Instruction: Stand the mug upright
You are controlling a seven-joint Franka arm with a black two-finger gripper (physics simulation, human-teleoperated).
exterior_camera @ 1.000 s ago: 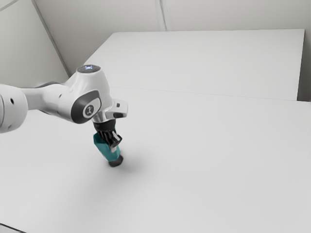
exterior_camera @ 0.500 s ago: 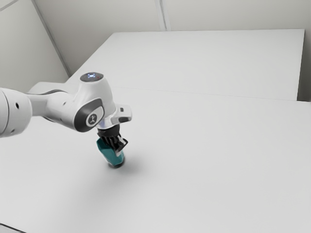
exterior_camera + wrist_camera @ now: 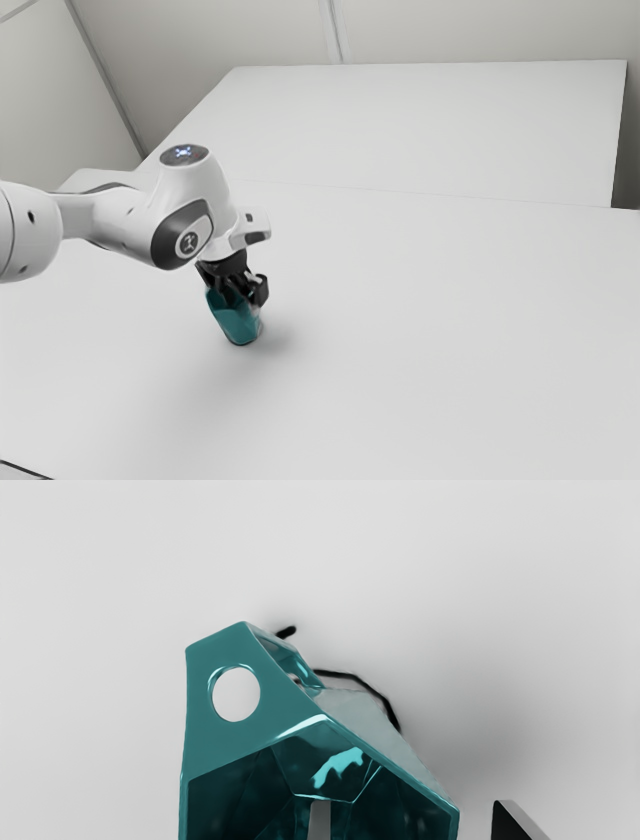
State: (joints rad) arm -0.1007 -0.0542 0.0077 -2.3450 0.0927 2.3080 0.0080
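Note:
The teal faceted mug [image 3: 235, 322] stands upright on the table, its mouth up. Directly over it is my gripper [image 3: 243, 289], pointing down and open. In the wrist view the mug [image 3: 320, 775] turns its open mouth to the camera, beside a flat handle part with a round hole. My gripper [image 3: 412, 820] straddles the mug's wall: one of the fingers [image 3: 320, 822] reaches inside the mouth, the other stands outside with a gap to the wall. The mug's base is hidden in the wrist view.
The white tabletop [image 3: 430, 330] spreads around the mug. A seam crosses it farther back, and a pale wall [image 3: 480, 30] rises beyond the table. A dark-edged corner of something [image 3: 22, 472] shows at the exterior view's lower left.
My hand has shifted slightly toward the exterior view's right and down, and the fingers look farther apart. The mug has moved a little the same way, now upright; its dark lower end has left sight.

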